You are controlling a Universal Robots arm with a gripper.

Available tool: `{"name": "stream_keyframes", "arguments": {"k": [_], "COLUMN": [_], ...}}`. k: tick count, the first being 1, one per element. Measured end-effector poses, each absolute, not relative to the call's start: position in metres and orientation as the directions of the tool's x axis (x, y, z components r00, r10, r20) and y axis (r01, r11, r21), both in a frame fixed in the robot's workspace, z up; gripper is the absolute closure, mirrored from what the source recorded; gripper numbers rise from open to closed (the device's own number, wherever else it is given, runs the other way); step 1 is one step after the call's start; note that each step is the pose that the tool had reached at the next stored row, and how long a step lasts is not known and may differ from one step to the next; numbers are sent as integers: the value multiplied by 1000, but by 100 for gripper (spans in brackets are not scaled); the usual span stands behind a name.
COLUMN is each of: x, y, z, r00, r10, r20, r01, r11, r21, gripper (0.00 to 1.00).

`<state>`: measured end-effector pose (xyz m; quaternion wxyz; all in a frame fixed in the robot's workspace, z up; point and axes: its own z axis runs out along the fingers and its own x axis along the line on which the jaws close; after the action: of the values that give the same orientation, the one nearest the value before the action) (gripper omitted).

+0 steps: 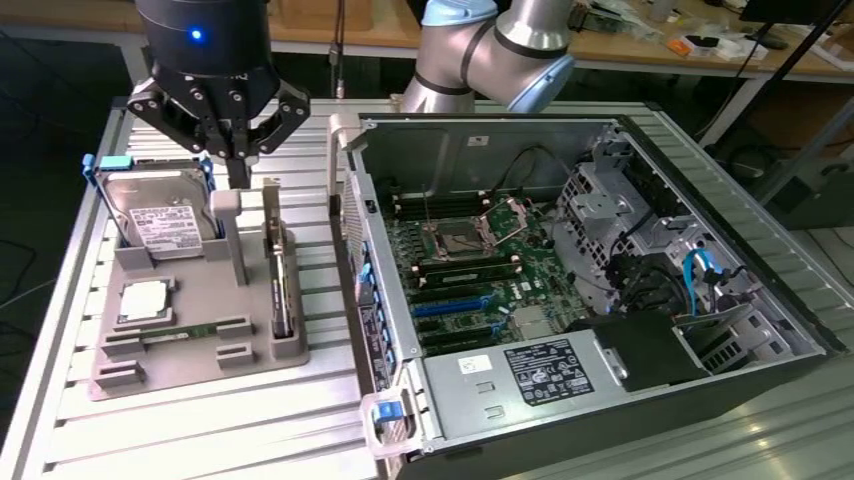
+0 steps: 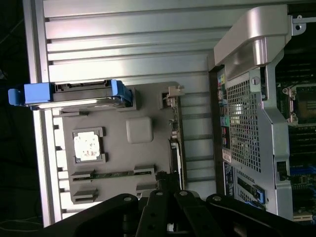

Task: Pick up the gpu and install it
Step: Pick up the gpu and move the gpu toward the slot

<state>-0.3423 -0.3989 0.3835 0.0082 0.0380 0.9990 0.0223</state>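
The black gripper's (image 1: 238,176) jaws are pressed together, gripping nothing; its tips hang over the far end of a grey moulded plastic tray (image 1: 200,368); the gpu (image 1: 276,275), a thin black card with a metal-grey edge, stands edge-on in the slot on the tray's side toward the exterior view's right, just beside the tips and apart from them; farther toward the exterior view's left, a silver hard drive (image 1: 158,215) with a white label stands upright; nearer lie a square silver processor chip (image 1: 144,300) and a slim green memory stick (image 1: 180,330); an open black computer case (image 1: 747,250) sits on the exterior view's right.
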Motion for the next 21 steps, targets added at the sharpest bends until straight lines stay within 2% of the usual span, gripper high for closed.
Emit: {"name": "stream_keyframes", "arguments": {"k": [8,11,12,13,20,21], "x": [-342,-342,-342,-342,-342,-342], "y": [-399,-400,-400,-400,-401,-401], "z": [383,383,383,383,383,383], "r00": [-997,-997,-997,-997,-997,-997], "r10": [76,76,76,76,76,76], "r20": [-15,-15,-15,-15,-15,-15], "r01": [76,76,76,76,76,75], "r11": [996,996,996,996,996,996], "r21": [45,45,45,45,45,45], "gripper": [89,70,70,58,16,16]}}
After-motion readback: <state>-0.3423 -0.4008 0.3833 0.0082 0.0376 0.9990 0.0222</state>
